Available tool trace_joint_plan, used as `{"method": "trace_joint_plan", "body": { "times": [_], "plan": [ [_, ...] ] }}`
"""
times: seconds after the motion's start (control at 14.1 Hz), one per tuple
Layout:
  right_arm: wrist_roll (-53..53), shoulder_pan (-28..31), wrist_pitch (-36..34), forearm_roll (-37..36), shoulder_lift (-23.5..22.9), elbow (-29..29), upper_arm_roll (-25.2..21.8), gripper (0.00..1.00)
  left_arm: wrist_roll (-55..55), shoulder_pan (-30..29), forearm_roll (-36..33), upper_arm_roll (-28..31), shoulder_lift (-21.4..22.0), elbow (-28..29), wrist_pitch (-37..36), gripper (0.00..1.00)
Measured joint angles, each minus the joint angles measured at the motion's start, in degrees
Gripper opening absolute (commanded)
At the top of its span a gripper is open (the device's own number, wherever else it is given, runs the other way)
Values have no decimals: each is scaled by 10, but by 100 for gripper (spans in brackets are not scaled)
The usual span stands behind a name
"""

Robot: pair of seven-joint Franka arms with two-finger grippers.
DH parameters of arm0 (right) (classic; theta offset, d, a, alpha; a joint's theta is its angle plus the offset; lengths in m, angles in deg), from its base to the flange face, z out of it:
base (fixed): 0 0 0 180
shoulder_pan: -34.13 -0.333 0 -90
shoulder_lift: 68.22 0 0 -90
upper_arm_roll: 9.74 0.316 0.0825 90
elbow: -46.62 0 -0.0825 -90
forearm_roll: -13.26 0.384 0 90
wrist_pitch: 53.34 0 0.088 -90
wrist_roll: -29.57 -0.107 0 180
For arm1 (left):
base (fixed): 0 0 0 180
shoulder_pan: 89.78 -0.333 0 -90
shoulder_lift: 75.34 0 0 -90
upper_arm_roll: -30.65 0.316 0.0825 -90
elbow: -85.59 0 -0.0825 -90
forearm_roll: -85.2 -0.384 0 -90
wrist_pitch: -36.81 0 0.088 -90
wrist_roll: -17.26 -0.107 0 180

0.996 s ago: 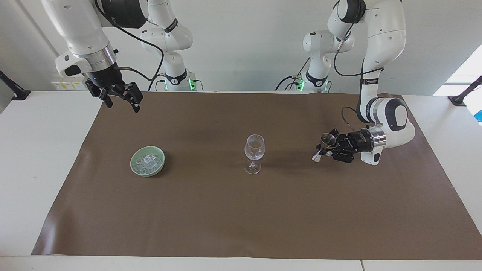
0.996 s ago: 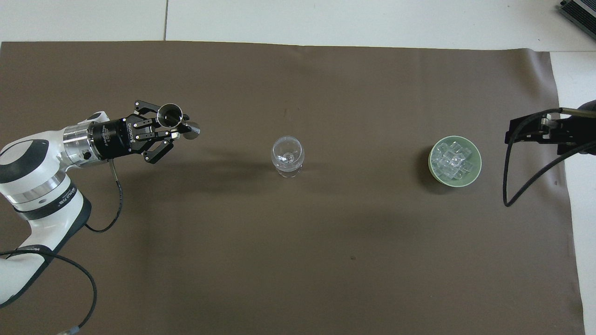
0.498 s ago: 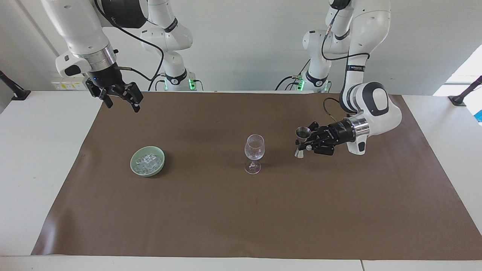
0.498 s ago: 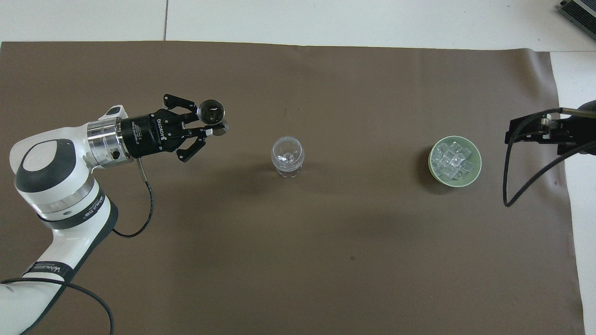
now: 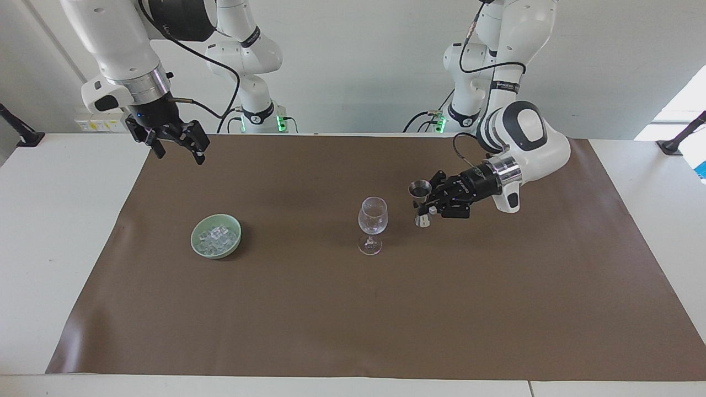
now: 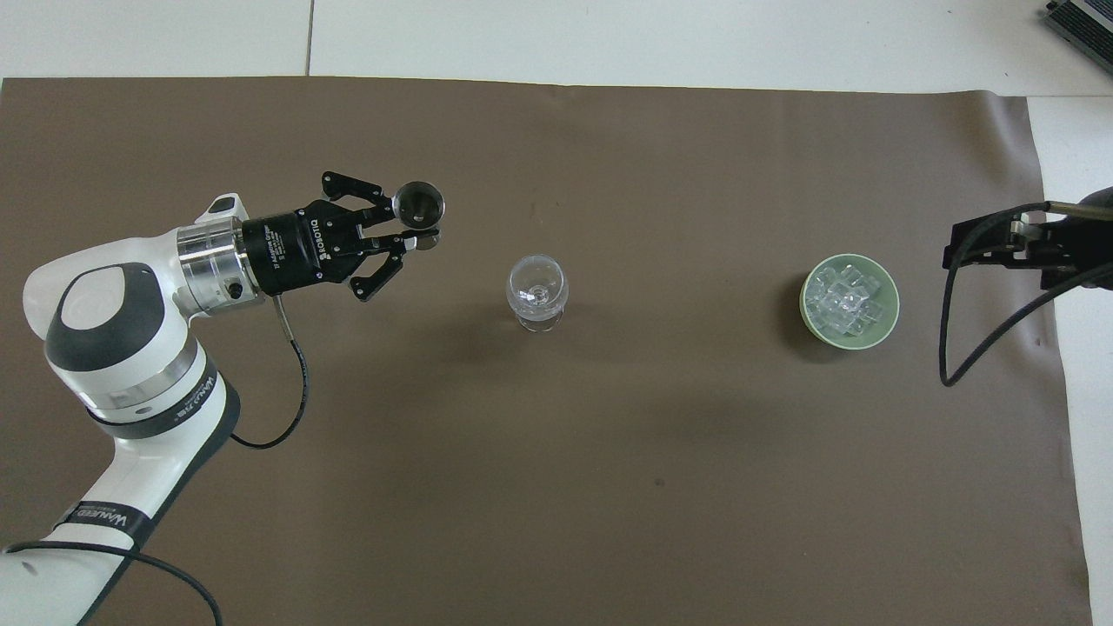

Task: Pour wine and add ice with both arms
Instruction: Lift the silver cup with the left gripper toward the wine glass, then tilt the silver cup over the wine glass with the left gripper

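A clear stemmed wine glass (image 5: 373,220) stands upright mid-mat; it also shows in the overhead view (image 6: 536,291). My left gripper (image 5: 430,207) is shut on a small metal jigger (image 5: 420,190) and holds it upright above the mat, just beside the glass toward the left arm's end. The gripper (image 6: 409,228) and the jigger (image 6: 418,203) also show from overhead. The ice (image 5: 218,237) lies heaped in a green bowl (image 5: 237,226) toward the right arm's end, and both ice (image 6: 843,300) and bowl (image 6: 894,304) show from overhead. My right gripper (image 5: 179,144) hangs open and empty, high, at the mat's corner near the robots.
A brown mat (image 5: 331,309) covers most of the white table. Black clamp posts (image 5: 22,132) stand at the table's corners near the robots. The right gripper's tips and cable (image 6: 1000,239) show beside the bowl in the overhead view.
My left gripper has carried the jigger toward the wine glass and now holds it close beside it. The right arm, glass and bowl have not moved.
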Motion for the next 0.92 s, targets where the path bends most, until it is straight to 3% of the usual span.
{"method": "trace_joint_plan", "body": {
  "times": [0.92],
  "plan": [
    [0,0,0,0,0,0,0,100,-84,70,-27,1,6,16,117,0]
  ]
}}
